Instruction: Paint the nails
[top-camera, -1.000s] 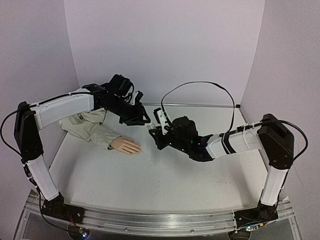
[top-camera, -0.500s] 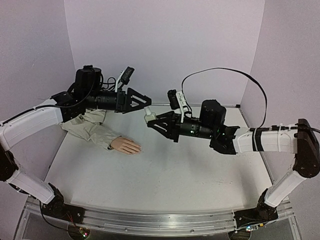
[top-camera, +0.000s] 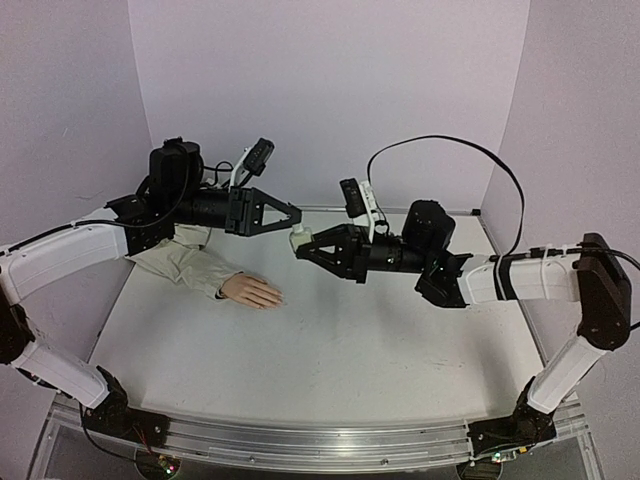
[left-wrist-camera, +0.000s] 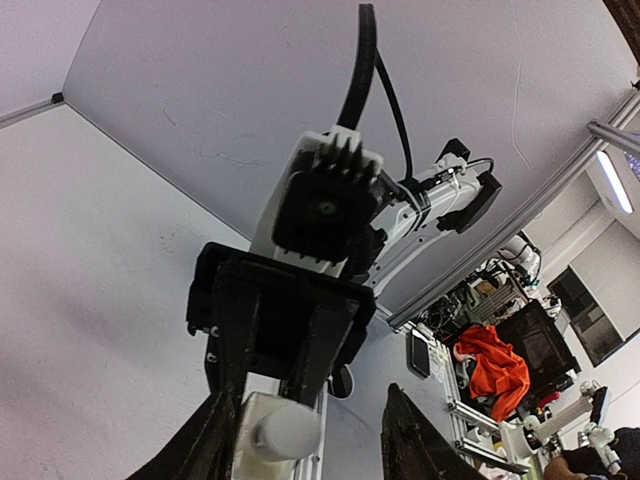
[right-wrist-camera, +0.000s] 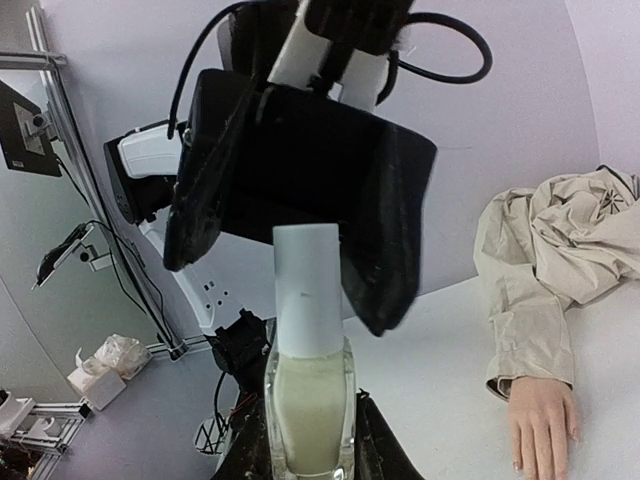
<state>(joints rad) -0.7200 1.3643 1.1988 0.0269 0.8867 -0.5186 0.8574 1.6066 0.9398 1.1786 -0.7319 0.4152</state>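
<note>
None of the nails (top-camera: 277, 298) look painted; the mannequin hand (top-camera: 252, 291) lies left on the table (top-camera: 350, 345), well apart from both arms. Right gripper (top-camera: 305, 247) pinches the bottle (right-wrist-camera: 308, 400) mid-air; left gripper (top-camera: 294, 214) stands spread around its cap (right-wrist-camera: 306, 285). Uncapping and all painting remain.

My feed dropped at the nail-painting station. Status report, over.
Right tool shut on nail polish bottle, held aloft. Left tool open, straddling its white cap. Mannequin hand flat on table, nails untouched. No obstruction seen.
</note>
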